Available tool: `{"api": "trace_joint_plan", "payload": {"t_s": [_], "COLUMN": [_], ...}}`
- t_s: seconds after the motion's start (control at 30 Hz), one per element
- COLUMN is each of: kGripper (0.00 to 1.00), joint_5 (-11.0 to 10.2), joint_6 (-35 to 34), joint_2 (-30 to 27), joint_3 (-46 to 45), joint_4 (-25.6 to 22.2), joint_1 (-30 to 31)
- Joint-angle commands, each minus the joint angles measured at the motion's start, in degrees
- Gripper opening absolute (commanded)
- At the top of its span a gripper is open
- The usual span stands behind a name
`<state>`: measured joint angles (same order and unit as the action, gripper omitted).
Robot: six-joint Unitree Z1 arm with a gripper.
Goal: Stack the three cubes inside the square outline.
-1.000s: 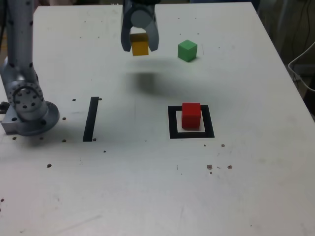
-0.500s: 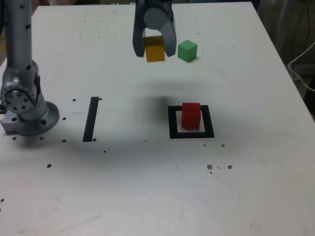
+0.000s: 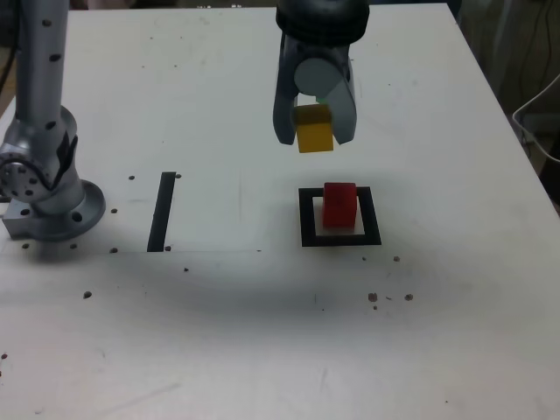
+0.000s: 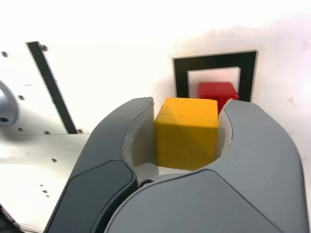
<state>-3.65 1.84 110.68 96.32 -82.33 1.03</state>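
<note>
My gripper hangs above the table, shut on the yellow cube, a little behind the square outline and slightly toward the exterior view's left of it. The red cube stands inside the outline's white centre. In the wrist view the yellow cube sits between the grey fingers of the gripper. Beyond it lie the red cube and the black square outline. The green cube is hidden in both views.
A straight black strip lies on the white table toward the exterior view's left, near the arm's grey base. The black strip also shows in the wrist view. Small dark specks dot the tabletop. A white cable hangs off the table's right edge.
The gripper has carried the yellow cube toward the exterior view's right and nearer to the square outline. It now covers the spot where the green cube showed. The red cube has not moved.
</note>
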Motion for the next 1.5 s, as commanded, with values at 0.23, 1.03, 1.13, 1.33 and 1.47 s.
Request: {"api": "trace_joint_plan", "payload": {"t_s": [0.23,1.03,1.13,1.33,1.47], "kGripper": [0.15,0.15,0.15,0.16,0.17], "joint_5": [1.43,0.03,-0.55,-0.85,-0.58], "joint_6": [-1.55,-2.48,-2.49,-2.43,-2.39], "joint_2": [1.95,7.16,7.38,8.81,9.56], "joint_3": [2.17,3.78,3.56,3.07,3.01], "joint_4": [0.14,0.46,0.77,1.54,2.1], "joint_1": [2.71,4.85,4.85,4.85,4.85]}}
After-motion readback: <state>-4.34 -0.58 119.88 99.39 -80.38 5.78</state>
